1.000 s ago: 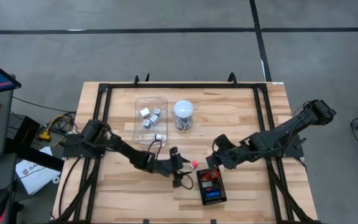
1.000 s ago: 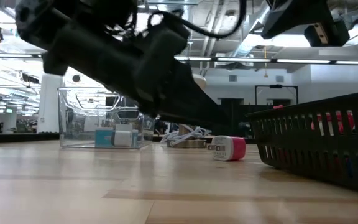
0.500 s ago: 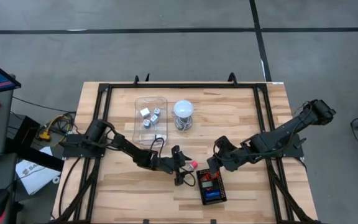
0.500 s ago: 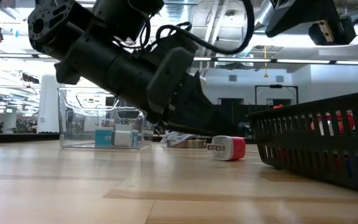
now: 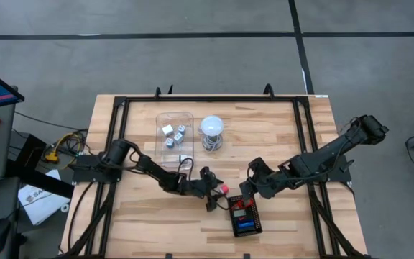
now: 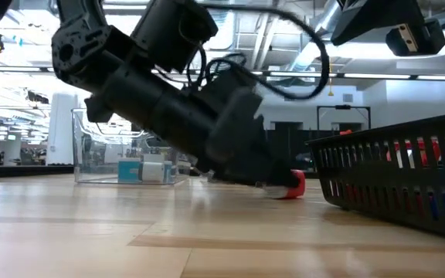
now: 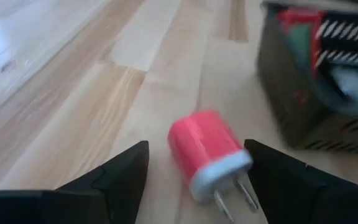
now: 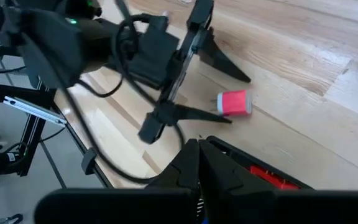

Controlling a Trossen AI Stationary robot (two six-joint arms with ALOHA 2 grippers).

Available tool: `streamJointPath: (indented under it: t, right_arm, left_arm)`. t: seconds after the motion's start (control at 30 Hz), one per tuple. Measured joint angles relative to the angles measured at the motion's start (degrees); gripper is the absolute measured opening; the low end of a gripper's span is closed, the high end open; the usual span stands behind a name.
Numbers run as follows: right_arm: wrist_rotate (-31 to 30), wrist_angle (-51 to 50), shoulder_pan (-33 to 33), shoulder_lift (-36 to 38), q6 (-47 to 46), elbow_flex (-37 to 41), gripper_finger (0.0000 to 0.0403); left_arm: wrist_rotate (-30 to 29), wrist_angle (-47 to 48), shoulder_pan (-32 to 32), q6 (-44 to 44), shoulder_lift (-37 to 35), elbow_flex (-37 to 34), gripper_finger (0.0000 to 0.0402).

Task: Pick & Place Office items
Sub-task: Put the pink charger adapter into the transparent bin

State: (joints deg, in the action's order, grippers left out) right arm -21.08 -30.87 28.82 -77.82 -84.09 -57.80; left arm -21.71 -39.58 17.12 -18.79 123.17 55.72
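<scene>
A red plug block with a white end and two metal prongs point(image 7: 207, 155) lies on its side on the wooden table, just left of the black tray point(image 5: 231, 217); it also shows in the high view point(image 5: 223, 189). My left gripper point(image 7: 196, 146) is open and low over the table, with one finger on each side of the plug, and I see no touch. The tray holds red and blue pieces point(image 5: 244, 216). My right gripper point(image 8: 197, 146) is shut and empty above the tray's far end point(image 5: 249, 191).
A clear plastic box point(image 5: 174, 137) with several small white blocks stands at the far middle. A white round thing on a coil of cable point(image 5: 212, 133) stands beside it. The black tray's mesh wall point(image 6: 408, 177) rises close to the right of the plug. Black frame rails run along the table edges.
My left gripper has gone down and toward the table's right edge, up to the red plug. Its open fingers now stand on either side of the plug, which has stayed where it was.
</scene>
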Motion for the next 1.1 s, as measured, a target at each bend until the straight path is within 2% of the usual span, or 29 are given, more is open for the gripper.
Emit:
streamJointPath:
  t: [0.2, 0.43, 0.63, 0.8, 0.93, 1.1]
  right_arm:
    - [0.0, 0.0, 0.0, 0.0, -0.15, -0.02, 0.0]
    - [0.02, 0.0, -0.02, 0.0, 0.07, -0.05, 0.0]
    - [0.0, 0.05, 0.07, -0.02, 0.04, -0.09, 0.0]
    - [-1.84, 0.1, 0.09, -0.02, 0.11, -0.09, 0.0]
    - [-3.09, 0.05, 0.09, -0.02, 1.03, -0.09, 0.0]
    - [-4.21, 0.28, 0.09, -0.02, 2.11, -0.09, 0.0]
  left_arm:
    - [-0.05, -0.29, -0.23, -2.89, 1.05, 0.0, 0.0225]
    - [0.18, 0.39, -0.32, -4.51, 0.48, -0.04, 0.0127]
    - [1.38, 3.55, 0.3, -5.72, -4.37, -0.39, 0.0127]
    - [0.4, 15.47, 1.52, -2.83, -13.37, -0.33, 0.0127]
    - [-3.96, 29.9, 3.07, -2.88, -21.38, -0.86, 0.0127]
    - [-6.81, 40.87, 5.72, -11.93, -32.39, -8.98, 0.0127]
